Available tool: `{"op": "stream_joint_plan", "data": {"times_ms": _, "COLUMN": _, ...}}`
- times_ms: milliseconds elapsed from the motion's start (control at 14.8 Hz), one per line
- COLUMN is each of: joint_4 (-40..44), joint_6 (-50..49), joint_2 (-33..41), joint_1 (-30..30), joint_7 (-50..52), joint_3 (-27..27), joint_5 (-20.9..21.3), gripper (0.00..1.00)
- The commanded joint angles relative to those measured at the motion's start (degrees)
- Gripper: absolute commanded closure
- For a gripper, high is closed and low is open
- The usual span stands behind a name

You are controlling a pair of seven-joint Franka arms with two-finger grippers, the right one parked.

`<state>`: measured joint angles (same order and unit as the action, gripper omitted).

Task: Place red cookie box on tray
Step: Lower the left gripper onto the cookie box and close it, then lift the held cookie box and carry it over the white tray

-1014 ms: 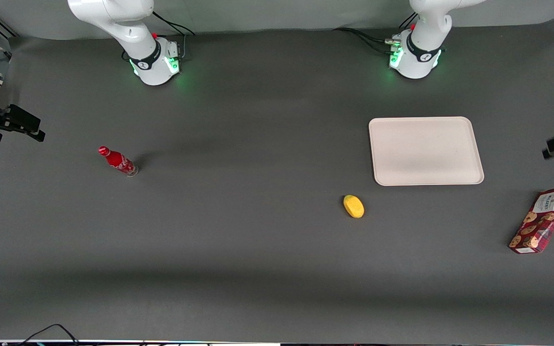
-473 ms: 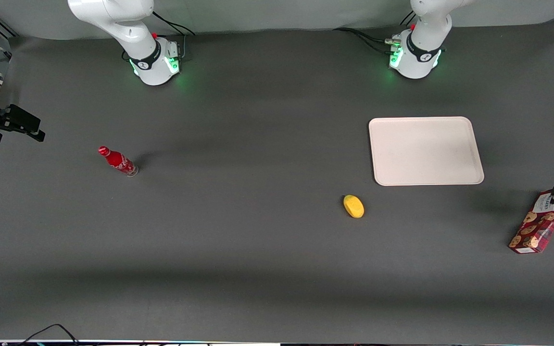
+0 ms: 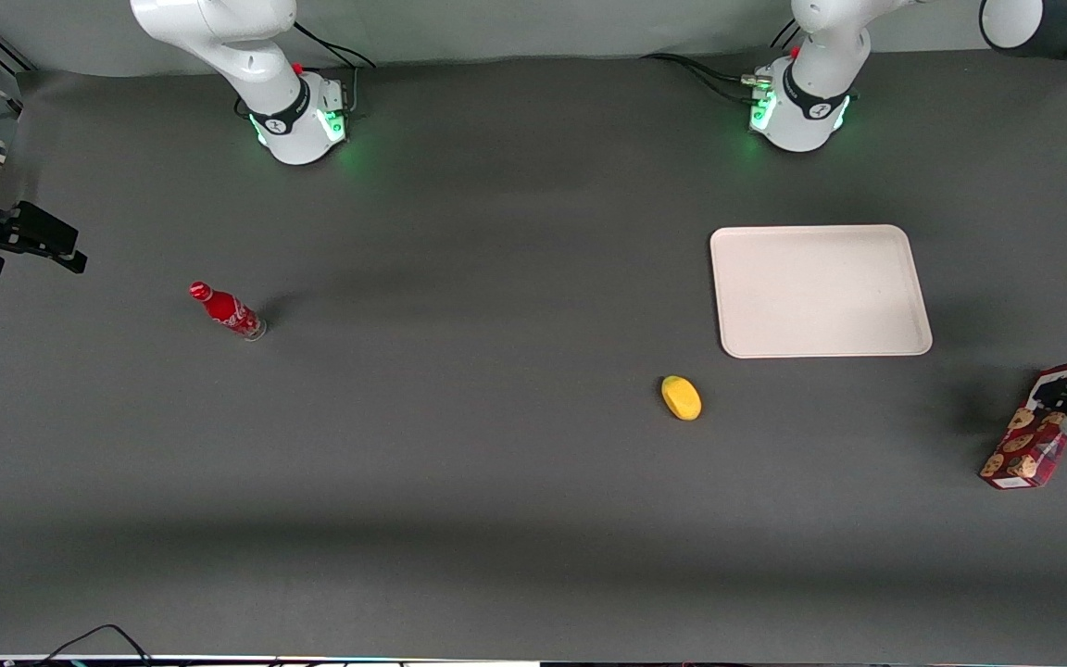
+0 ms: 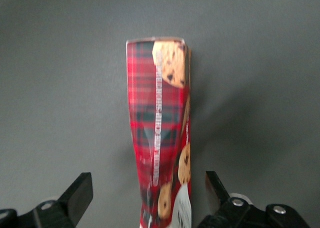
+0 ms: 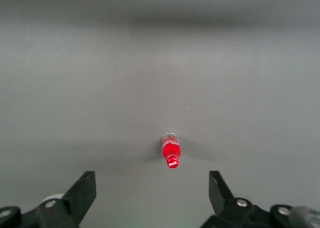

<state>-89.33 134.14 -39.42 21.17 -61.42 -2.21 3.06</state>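
The red cookie box (image 3: 1020,446) lies on the dark table at the working arm's end, nearer the front camera than the tray (image 3: 821,290). It is dark-red tartan with brown cookies. My left gripper (image 3: 1061,400) hangs over the box's white-label end and hides it in the front view. In the left wrist view the box (image 4: 159,128) runs lengthwise between the two fingers. The gripper (image 4: 148,190) is open, its fingers (image 4: 80,193) standing wide to either side of the box and apart from it. The cream-white tray holds nothing.
A yellow lemon-like object (image 3: 681,397) lies near the tray's corner, nearer the front camera. A small red bottle (image 3: 226,310) stands toward the parked arm's end and also shows in the right wrist view (image 5: 171,154).
My left gripper has moved toward the front camera, from beside the tray's level down to the box's label end, which it now covers. The box, tray, lemon and bottle have not moved.
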Motion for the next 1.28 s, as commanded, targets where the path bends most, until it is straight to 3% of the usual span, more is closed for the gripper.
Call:
{"op": "stream_joint_plan", "data": {"times_ms": 0, "joint_4": 1.18, "joint_6": 3.93, "joint_2": -2.77, "joint_1": -0.08, "joint_7": -1.42, "joint_3": 0.37, "joint_5": -3.14, "gripper": 0.08}}
{"op": "stream_joint_plan", "data": {"times_ms": 68, "joint_4": 1.17, "joint_6": 4.03, "joint_2": -2.86, "joint_1": 0.01, "joint_7": -1.51, "joint_3": 0.37, "joint_5": -2.62, "gripper": 0.23}}
{"op": "stream_joint_plan", "data": {"times_ms": 135, "joint_4": 1.17, "joint_6": 4.03, "joint_2": -2.95, "joint_1": 0.01, "joint_7": -1.77, "joint_3": 0.37, "joint_5": -2.27, "gripper": 0.50}}
{"op": "stream_joint_plan", "data": {"times_ms": 338, "joint_4": 0.47, "joint_6": 5.25, "joint_2": -3.39, "joint_1": 0.10, "joint_7": -2.39, "joint_3": 0.37, "joint_5": -2.18, "gripper": 0.94}}
{"op": "stream_joint_plan", "data": {"times_ms": 405, "joint_4": 0.47, "joint_6": 4.82, "joint_2": -3.21, "joint_1": 0.10, "joint_7": -2.56, "joint_3": 0.37, "joint_5": -2.18, "gripper": 1.00}}
{"op": "stream_joint_plan", "data": {"times_ms": 676, "joint_4": 0.56, "joint_6": -3.32, "joint_2": 1.51, "joint_1": -0.16, "joint_7": -0.38, "joint_3": 0.11, "joint_5": -2.26, "gripper": 1.00}}
{"op": "stream_joint_plan", "data": {"times_ms": 946, "joint_4": -1.63, "joint_6": -18.00, "joint_2": 11.96, "joint_1": -0.69, "joint_7": 15.41, "joint_3": 0.02, "joint_5": -1.91, "gripper": 1.00}}
{"op": "stream_joint_plan", "data": {"times_ms": 1216, "joint_4": -18.47, "joint_6": -18.39, "joint_2": 26.99, "joint_1": -3.49, "joint_7": 31.41, "joint_3": 0.02, "joint_5": -1.74, "gripper": 1.00}}
